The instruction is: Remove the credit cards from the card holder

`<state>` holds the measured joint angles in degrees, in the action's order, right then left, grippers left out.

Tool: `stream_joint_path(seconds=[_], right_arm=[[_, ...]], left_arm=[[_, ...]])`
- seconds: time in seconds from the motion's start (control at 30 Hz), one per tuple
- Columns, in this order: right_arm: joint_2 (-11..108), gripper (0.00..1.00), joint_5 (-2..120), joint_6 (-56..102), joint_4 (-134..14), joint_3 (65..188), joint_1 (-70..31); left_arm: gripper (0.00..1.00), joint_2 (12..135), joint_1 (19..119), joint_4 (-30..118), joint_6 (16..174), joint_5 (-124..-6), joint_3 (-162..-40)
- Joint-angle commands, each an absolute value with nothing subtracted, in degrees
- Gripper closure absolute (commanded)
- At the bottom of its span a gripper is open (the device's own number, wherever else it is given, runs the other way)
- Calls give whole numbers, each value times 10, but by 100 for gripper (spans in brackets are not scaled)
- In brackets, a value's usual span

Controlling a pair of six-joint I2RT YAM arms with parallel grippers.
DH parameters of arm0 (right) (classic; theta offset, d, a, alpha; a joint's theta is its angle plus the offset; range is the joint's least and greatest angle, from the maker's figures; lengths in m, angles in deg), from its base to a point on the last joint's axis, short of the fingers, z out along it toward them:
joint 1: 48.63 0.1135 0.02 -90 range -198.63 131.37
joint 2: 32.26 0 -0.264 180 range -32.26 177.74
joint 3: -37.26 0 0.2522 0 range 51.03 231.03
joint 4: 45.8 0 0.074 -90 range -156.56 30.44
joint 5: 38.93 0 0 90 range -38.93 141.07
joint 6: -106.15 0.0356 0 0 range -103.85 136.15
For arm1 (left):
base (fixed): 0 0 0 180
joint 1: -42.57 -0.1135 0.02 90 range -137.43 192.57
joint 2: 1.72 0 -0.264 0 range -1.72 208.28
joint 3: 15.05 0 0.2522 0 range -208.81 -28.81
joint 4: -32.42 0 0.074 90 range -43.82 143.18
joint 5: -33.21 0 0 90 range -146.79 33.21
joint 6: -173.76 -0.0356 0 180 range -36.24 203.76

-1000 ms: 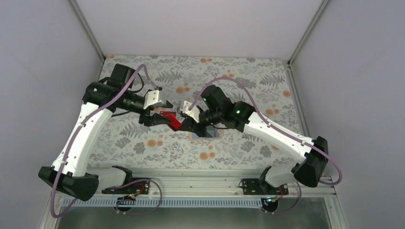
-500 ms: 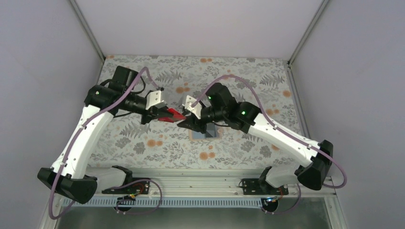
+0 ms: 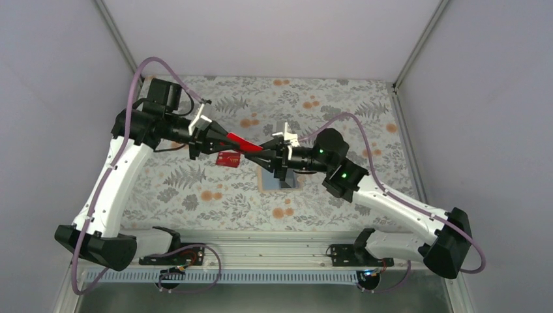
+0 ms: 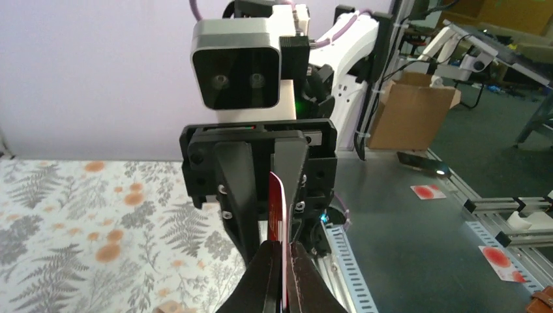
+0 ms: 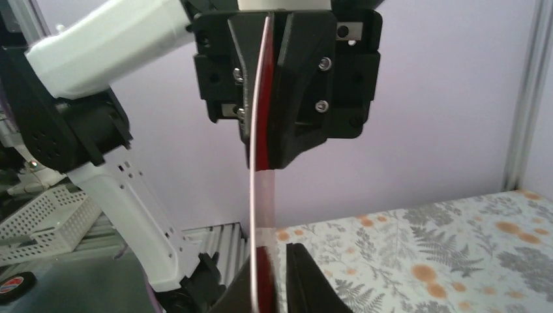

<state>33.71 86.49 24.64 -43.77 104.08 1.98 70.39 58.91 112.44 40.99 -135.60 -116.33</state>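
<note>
A red credit card [image 3: 242, 142] hangs in the air between both arms, edge-on in the wrist views. My left gripper [image 3: 225, 138] is shut on its left end, its fingertips [image 4: 282, 251] pinching the card [image 4: 276, 202]. At the other end my right gripper [image 3: 266, 151] is shut on the same card [image 5: 262, 195], which bows slightly; the right gripper's tips [image 5: 274, 255] show at the bottom of its wrist view. Another red card [image 3: 228, 158] lies flat on the table under the left gripper. The card holder [image 3: 293, 183] lies open beneath the right gripper, partly hidden.
The floral tablecloth [image 3: 339, 111] covers the table, with grey walls on three sides. The metal rail [image 3: 274, 251] with the arm bases runs along the near edge. The two arms meet over the middle of the table.
The left gripper has closed on the red card. The right gripper opened and closed again on it. Both wrists turned to face each other, and a second red card now shows on the cloth.
</note>
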Motion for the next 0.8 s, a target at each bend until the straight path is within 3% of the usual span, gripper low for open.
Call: stream_joint_path(seconds=[0.0,0.1,0.13,0.2,0.23,0.3,0.4,0.5,0.6,0.77], right_arm=[[323,96,870,284,-333,1028,28],[311,96,861,265,-355,1027,28],[306,96,850,251,-376,1030,27],[301,96,815,212,-442,1044,28],[303,96,797,185,-495,1059,28],[322,96,746,129,-646,1101,28],[385,96,697,69,-833,1167,28],[448,96,686,47,-925,1201,34],[480,96,673,40,-929,1213,54],[469,96,705,42,-874,1218,71]], left_arm=[[98,700,586,1158,355,-1427,-1170],[98,692,586,1151,358,-1411,-1160],[91,690,586,1144,365,-1394,-1158],[47,682,586,1119,396,-1337,-1155],[30,677,586,1110,403,-1288,-1155],[19,666,586,1098,398,-1166,-1156],[13,664,586,1128,341,-1008,-1166],[12,675,594,1152,308,-941,-1169],[13,684,613,1164,294,-944,-1168],[28,690,651,1204,238,-963,-1122]])
